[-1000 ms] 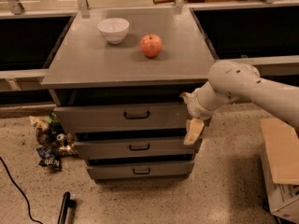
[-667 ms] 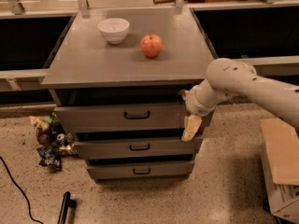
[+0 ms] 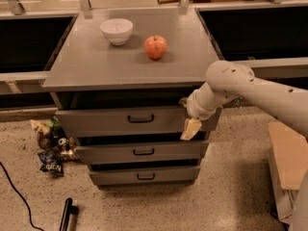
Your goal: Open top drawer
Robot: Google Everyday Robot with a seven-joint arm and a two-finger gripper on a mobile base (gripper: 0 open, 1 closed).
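Top drawer: the top drawer [image 3: 103, 122] sits straight under the front edge of the tabletop [image 3: 96, 69], spanning it from the left corner to the right; a dark gap shows above its front, so it looks at most a little way out.
Handle: the small black pull handle [image 3: 140, 119] is at the middle of the front, untouched.
Gripper: the gripper [image 3: 191, 128] is below the front right corner of the tabletop, against the right end of the drawer front and well apart from the handle.
Claw state: it is about two-thirds open and closing; I cannot tell whether it has hold of the drawer's end.
Step in hand: getting purchase on the drawer, then drawing it out.
How to do it well: pull straight away from the front edge, level and slow; a pull from the right end alone could skew the drawer, so a hold nearer the handle looks safer.
Watch: the bowl [image 3: 117, 31] near the back left corner and the apple [image 3: 156, 46] near the middle of the tabletop could shift if the cabinet jerks.
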